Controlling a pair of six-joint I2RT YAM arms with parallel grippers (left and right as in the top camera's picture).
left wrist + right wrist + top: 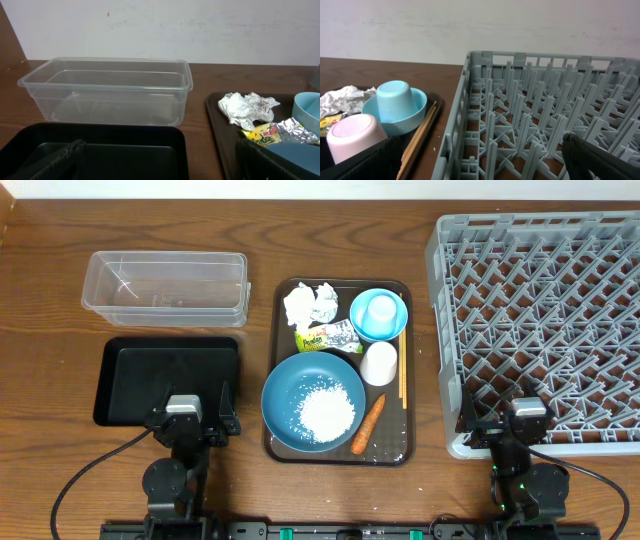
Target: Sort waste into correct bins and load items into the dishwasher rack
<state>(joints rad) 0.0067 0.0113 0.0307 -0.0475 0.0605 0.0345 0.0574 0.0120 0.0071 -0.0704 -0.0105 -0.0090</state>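
Brown desk (60,330), white wall (200,25) behind. Both released, empty: left pincer (192,412), right pincer (525,418) — carrot (368,423) lies diagonal between them, slightly nearer your right.

Could read nothing for certain. Made out dark lettering only on the yellow-green patch of the wrapper (279,133), blurred past spelling in the left wrist view. Found the same print on the wrapper (328,336) from overhead, too small there to yield any word, brand or number.
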